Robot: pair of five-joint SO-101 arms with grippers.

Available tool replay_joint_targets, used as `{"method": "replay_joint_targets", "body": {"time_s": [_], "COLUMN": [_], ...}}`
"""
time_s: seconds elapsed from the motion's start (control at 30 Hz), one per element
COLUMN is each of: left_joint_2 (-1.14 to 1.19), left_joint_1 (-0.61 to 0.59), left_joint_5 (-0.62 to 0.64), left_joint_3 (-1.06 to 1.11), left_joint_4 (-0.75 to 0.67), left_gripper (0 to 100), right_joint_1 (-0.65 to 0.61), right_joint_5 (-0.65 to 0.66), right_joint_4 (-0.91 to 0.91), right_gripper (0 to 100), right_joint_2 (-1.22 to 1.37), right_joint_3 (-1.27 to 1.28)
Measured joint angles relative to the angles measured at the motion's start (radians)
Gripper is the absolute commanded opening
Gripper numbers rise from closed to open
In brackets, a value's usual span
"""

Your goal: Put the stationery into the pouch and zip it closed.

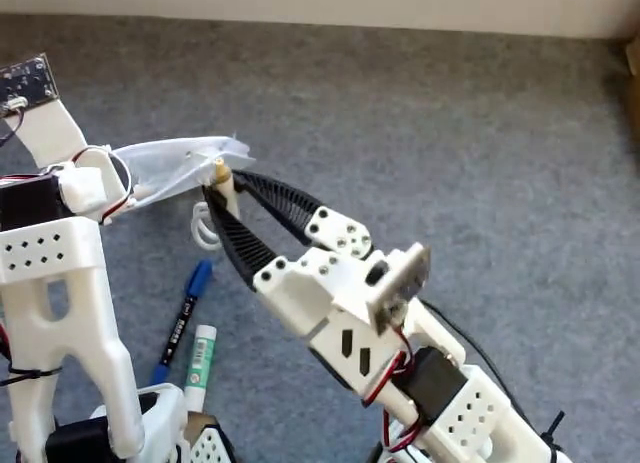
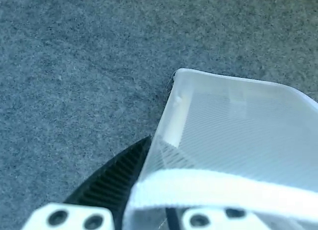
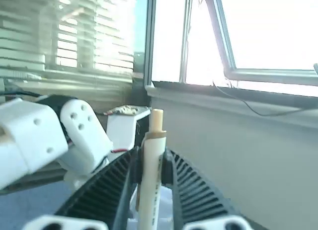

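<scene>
The left gripper (image 1: 130, 190) is clamped on one end of the translucent white mesh pouch (image 2: 233, 125) and holds it above the grey carpeted worktop (image 1: 450, 113). This is likely so that the pouch's free end faces the other arm rather than lying slack. At that free end, the right gripper (image 1: 225, 190) has its black ribbed fingers (image 3: 191, 190) closed around a cream-coloured stick-shaped pen (image 3: 150, 160). The pen's tip touches or just overlaps the pouch's edge, so this looks like the insertion step. The pictures do not settle whether the mouth is open wide enough to take the pen.

Two more pieces lie on the worktop on the arms' side of the pouch. These are a blue marker (image 1: 185, 318) and, just beside it, a white tube with a green band (image 1: 201, 358). Both are still to be loaded, so the task looks to be in its early part.

Room to move is uneven. Beyond the pouch the worktop lies open, while the near side is crowded by both arm bodies and the two loose pieces. The thin pouch edge may buckle if the pen is pushed in off-line.
</scene>
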Motion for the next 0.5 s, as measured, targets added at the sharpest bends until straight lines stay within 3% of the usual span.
{"method": "replay_joint_targets", "body": {"time_s": [0.23,0.5], "left_joint_2": [0.0,0.0], "left_joint_1": [0.0,0.0], "left_joint_5": [0.0,0.0], "left_joint_3": [0.0,0.0], "left_joint_4": [0.0,0.0], "left_gripper": [1,1], "right_joint_1": [-0.015,-0.018], "right_joint_5": [0.006,0.006], "right_joint_4": [-0.18,-0.203], "right_gripper": [0.5,0.5], "right_joint_2": [0.058,0.331], "right_joint_3": [-0.041,-0.295]}}
